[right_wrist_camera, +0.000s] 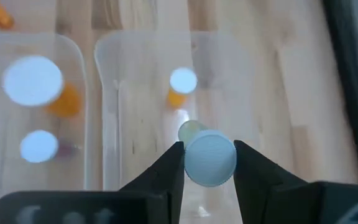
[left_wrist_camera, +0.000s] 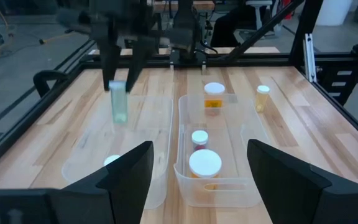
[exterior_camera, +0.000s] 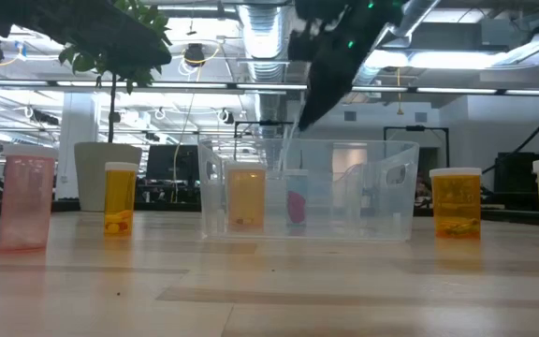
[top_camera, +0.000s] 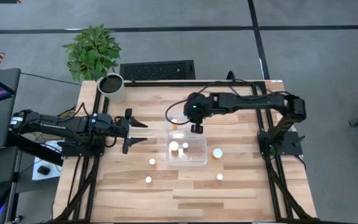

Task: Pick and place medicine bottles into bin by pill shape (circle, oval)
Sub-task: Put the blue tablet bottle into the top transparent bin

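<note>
Two clear bins sit side by side mid-table with several white-capped orange medicine bottles (left_wrist_camera: 205, 164) standing in them. My right gripper (top_camera: 196, 129) hangs over the far bin, shut on a pale, translucent medicine bottle (left_wrist_camera: 119, 106). Below it, one more bottle (right_wrist_camera: 182, 84) stands in that bin. Loose bottles stand on the table around the bins, such as one (top_camera: 217, 152) on the bins' right and two (top_camera: 152, 162) on their left. My left gripper (top_camera: 138, 132) waits open at the table's left, pointing toward the bins and touching nothing. My right gripper pinches the pale bottle at its white cap (right_wrist_camera: 210, 158), one finger (right_wrist_camera: 174, 163) on each side. The fingers come from above, slanting down. The bottle hangs upright below them (left_wrist_camera: 119, 109), lifted clear above the far bin's floor.
A white plant pot (top_camera: 112, 87) with a green plant stands at the far left corner. A black grille (top_camera: 157, 70) lies beyond the far edge. In the low view, bottles (exterior_camera: 457, 201) stand on both sides of the bins (exterior_camera: 382, 192).
</note>
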{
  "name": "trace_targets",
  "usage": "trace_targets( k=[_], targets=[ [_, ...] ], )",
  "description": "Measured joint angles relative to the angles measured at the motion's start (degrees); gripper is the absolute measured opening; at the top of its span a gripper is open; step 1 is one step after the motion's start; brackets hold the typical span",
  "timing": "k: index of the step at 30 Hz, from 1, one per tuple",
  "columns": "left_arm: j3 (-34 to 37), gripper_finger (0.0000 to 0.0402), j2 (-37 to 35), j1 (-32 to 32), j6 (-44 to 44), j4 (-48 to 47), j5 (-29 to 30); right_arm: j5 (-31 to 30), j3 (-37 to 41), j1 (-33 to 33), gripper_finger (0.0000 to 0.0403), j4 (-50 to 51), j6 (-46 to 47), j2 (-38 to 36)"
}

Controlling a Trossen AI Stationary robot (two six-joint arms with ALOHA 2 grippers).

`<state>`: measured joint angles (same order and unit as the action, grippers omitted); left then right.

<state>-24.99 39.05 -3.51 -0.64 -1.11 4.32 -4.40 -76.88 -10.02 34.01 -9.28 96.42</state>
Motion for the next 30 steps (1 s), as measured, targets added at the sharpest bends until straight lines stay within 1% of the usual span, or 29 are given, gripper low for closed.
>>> trace_targets(
  k=[8,15,26,30],
  targets=[
    [0.0,0.0252,0.0,0.0,0.1,-0.9,0.1,0.4,-5.7,0.2,0.0120,4.5,-1.7,9.0],
    [0.0,0.0252,0.0,0.0,-0.2,-2.4,0.2,0.3,-8.3,-0.3,0.0120,4.6,-3.0,14.3],
    [0.0,0.0251,0.0,0.0,-0.7,-3.0,0.2,0.3,-8.7,-1.9,0.0120,3.0,-3.2,14.6],
    [0.0,0.0251,0.0,0.0,-1.1,-3.3,0.2,0.9,-8.6,-1.8,0.0120,3.4,-2.9,16.7]
  ],
)
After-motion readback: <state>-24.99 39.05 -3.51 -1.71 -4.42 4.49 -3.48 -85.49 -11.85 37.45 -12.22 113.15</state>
